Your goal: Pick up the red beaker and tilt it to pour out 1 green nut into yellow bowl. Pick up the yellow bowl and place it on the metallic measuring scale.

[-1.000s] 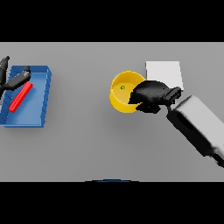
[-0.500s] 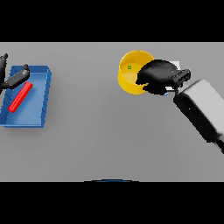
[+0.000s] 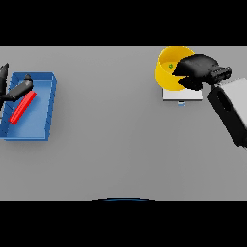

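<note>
My right hand (image 3: 197, 70) is shut on the right rim of the yellow bowl (image 3: 168, 70), holding it over the far left part of the metallic scale (image 3: 182, 94). A small green nut (image 3: 170, 66) lies inside the bowl. I cannot tell whether the bowl touches the scale. The red beaker (image 3: 22, 107) lies on its side in the blue tray (image 3: 37, 124) at the left. My left hand (image 3: 18, 89) hovers over the tray's far left corner with straight fingers, just above the beaker's upper end.
The blue tray sits near the table's left edge. A broad stretch of grey table (image 3: 111, 125) lies between the tray and the scale.
My right hand has carried the yellow bowl up and to the right, from beside the scale to over it. The left hand and beaker have stayed put.
</note>
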Controlling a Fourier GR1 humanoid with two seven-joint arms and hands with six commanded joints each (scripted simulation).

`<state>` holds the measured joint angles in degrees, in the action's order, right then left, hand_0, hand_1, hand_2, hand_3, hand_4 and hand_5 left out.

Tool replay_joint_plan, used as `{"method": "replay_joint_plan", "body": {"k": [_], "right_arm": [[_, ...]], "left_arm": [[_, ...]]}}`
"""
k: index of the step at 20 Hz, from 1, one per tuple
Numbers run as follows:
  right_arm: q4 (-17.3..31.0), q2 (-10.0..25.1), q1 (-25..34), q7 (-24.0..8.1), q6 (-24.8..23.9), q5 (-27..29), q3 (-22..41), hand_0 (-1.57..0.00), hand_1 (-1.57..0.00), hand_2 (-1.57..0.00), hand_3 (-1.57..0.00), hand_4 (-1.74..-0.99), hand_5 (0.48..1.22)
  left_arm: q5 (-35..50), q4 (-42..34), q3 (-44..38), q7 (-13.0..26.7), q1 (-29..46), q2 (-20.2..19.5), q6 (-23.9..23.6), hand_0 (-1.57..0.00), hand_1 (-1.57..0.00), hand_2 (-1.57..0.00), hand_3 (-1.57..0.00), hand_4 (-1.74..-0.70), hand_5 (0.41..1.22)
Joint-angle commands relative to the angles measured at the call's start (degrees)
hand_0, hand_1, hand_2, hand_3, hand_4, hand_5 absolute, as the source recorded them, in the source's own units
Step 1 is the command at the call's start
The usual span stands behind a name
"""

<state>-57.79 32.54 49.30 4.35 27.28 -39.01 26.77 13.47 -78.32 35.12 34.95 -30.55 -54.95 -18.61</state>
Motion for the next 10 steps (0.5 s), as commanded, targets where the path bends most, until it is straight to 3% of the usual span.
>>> {"method": "replay_joint_plan", "body": {"k": [1, 10], "right_arm": [[2.18, 0.19, 0.74, 0.86, -0.38, -0.04, -0.20, -1.57, -1.57, -1.57, -1.17, -1.720, 1.221], [17.98, -2.61, 2.78, 3.60, -8.74, -1.55, 0.89, -1.57, -1.56, -1.57, -1.43, -1.725, 1.221]], "left_arm": [[0.13, 0.18, -0.25, -0.04, -0.41, -0.23, 0.41, 0.00, 0.00, 0.00, 0.00, -0.83, 0.774], [1.30, 0.90, 1.86, -0.03, -1.42, -1.22, -0.21, 0.00, 0.00, 0.00, 0.00, -0.80, 0.743]]}}
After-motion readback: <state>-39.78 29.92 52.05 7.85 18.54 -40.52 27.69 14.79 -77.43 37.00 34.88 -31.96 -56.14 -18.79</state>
